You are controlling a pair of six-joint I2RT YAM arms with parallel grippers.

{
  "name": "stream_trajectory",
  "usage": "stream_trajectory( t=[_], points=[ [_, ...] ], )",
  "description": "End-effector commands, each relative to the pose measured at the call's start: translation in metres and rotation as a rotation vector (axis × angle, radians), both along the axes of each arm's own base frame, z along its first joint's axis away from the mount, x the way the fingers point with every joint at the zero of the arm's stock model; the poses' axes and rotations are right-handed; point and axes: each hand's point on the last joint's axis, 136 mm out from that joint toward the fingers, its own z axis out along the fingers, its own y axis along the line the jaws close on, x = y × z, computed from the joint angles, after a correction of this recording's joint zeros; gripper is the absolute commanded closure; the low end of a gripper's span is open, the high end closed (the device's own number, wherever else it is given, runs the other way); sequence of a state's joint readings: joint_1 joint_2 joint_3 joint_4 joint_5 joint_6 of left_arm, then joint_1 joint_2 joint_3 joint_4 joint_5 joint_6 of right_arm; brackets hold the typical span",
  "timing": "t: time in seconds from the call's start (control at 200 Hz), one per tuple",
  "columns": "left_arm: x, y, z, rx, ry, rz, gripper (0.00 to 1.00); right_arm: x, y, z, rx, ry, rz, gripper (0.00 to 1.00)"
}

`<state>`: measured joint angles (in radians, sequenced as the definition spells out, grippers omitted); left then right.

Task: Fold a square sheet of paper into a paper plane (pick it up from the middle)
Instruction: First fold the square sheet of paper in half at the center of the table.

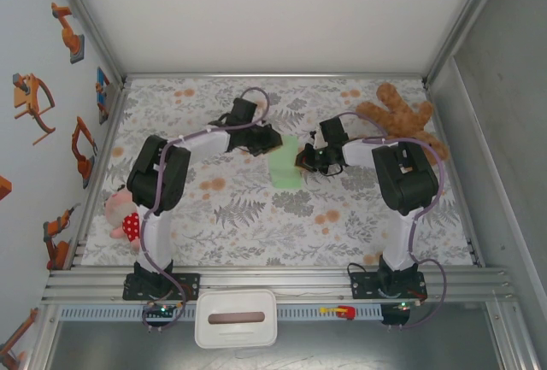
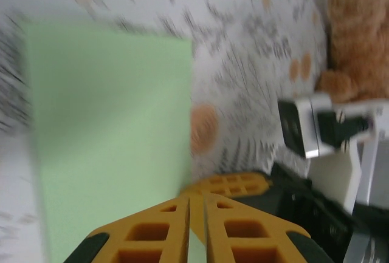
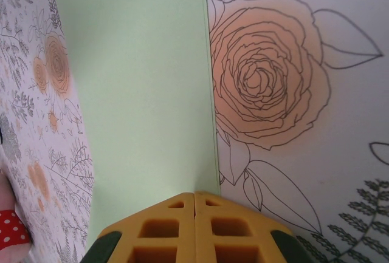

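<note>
One green paper sheet (image 1: 285, 167), one white tub (image 1: 236, 319), two plush toys — brown bear (image 1: 402, 118), pink doll (image 1: 120, 212).

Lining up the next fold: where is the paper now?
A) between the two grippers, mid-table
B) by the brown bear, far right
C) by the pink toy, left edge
A: in the top view the paper lies mid-table, with the left gripper at its far-left corner and the right gripper at its right edge.

The pale green sheet of paper (image 1: 285, 167) looks thin, smooth and matt, the table (image 1: 256, 235) wears a matt printed cloth, the teddy bear (image 1: 400, 118) is fuzzy plush, and the orange fingers (image 3: 159, 234) are matt moulded plastic.
</note>
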<state>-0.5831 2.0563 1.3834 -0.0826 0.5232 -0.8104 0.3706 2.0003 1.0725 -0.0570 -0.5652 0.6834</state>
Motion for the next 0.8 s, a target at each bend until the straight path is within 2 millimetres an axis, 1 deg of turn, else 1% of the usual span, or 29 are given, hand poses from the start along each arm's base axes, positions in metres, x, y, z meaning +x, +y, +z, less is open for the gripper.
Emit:
stream_trajectory(
  t=[0.0, 0.16, 0.225, 0.481, 0.576, 0.641, 0.701, 0.796],
  points=[
    [-0.022, -0.005, -0.012, -0.02, 0.079, -0.021, 0.85, -0.112, -0.098, -0.124, -0.508, 0.409, -0.06, 1.0],
    [-0.037, -0.001, -0.035, 0.021, 0.155, -0.032, 0.86, -0.114, -0.099, -0.125, -0.509, 0.413, -0.062, 1.0],
    [-0.041, 0.001, -0.041, 0.029, 0.175, -0.039, 0.86, -0.116, -0.099, -0.126, -0.511, 0.416, -0.064, 1.0],
    [-0.062, 0.022, -0.061, 0.129, 0.21, -0.097, 0.86, -0.118, -0.101, -0.129, -0.519, 0.421, -0.067, 1.0],
    [-0.067, 0.034, -0.068, 0.157, 0.221, -0.114, 0.86, -0.12, -0.102, -0.13, -0.523, 0.426, -0.067, 1.0],
    [-0.069, 0.045, -0.074, 0.179, 0.233, -0.114, 0.86, -0.121, -0.103, -0.13, -0.524, 0.427, -0.069, 1.0],
    [-0.07, 0.058, -0.079, 0.204, 0.24, -0.109, 0.86, -0.121, -0.103, -0.131, -0.527, 0.428, -0.069, 1.0],
    [-0.069, 0.08, -0.079, 0.23, 0.237, -0.085, 0.86, -0.122, -0.104, -0.131, -0.529, 0.428, -0.069, 1.0]
  ],
)
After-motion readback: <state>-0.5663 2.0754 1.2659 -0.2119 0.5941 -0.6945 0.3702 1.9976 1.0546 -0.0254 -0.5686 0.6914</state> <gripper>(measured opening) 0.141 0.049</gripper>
